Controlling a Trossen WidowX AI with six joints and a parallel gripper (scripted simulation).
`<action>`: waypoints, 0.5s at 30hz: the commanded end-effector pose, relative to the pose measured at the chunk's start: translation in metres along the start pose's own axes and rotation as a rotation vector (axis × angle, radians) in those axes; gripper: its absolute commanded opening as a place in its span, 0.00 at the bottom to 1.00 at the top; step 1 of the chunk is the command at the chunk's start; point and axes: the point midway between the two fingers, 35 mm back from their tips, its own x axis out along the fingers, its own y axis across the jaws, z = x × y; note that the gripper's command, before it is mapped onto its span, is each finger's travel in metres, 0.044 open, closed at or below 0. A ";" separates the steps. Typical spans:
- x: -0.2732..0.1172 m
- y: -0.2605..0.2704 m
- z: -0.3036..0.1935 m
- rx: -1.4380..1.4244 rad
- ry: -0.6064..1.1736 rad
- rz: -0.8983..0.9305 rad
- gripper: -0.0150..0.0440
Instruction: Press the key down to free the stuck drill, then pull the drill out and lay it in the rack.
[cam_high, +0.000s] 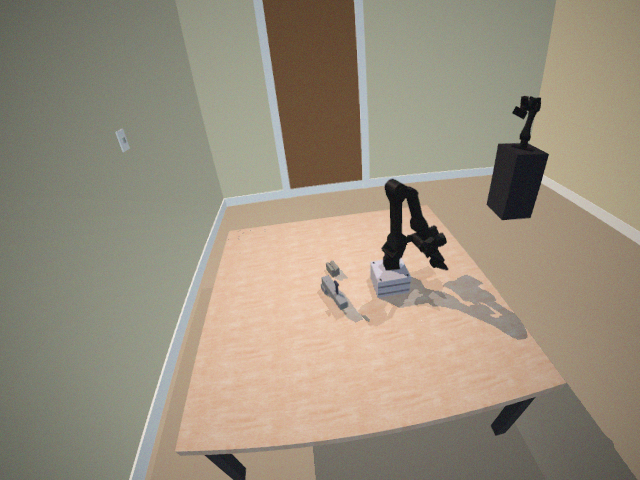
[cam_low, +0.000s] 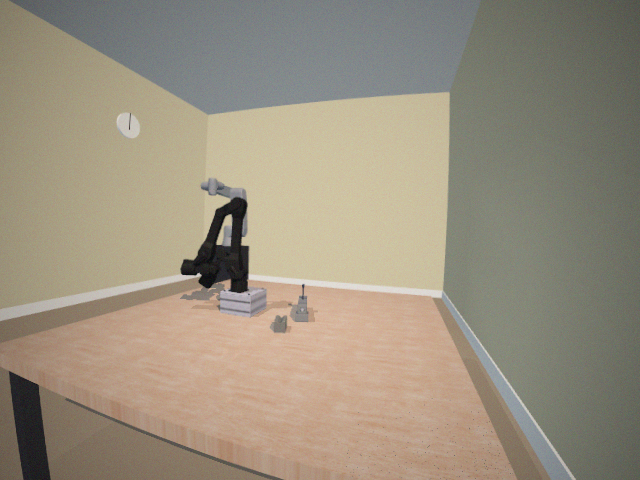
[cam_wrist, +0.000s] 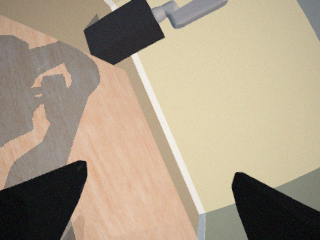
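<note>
A long grey fixture block (cam_high: 341, 300) (cam_low: 301, 317) stands on the table beside the robot's base. A thin dark upright piece (cam_high: 336, 285) (cam_low: 302, 290), which looks like the drill, stands up from it. The key is too small to tell apart from the fixture. The rack, a small grey notched block (cam_high: 332, 268) (cam_low: 280, 325), stands a little apart from the fixture. My gripper (cam_high: 442, 265) (cam_wrist: 160, 175) is open and empty, with its fingers wide apart in the wrist view. It hangs above the table on the far side of the base from the fixture and rack.
The arm's pale base box (cam_high: 391, 280) (cam_low: 242, 302) stands between the gripper and the fixture. A small dark bit (cam_high: 366, 318) shows near the fixture's end. A second arm stands on a dark pedestal (cam_high: 516, 183) (cam_wrist: 124, 34) beyond the table edge.
</note>
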 end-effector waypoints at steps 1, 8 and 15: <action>0.000 0.000 0.000 0.000 0.000 0.000 0.89; 0.000 0.000 0.000 0.000 0.000 0.000 0.58; -0.024 0.024 0.014 -0.065 -0.091 0.140 0.26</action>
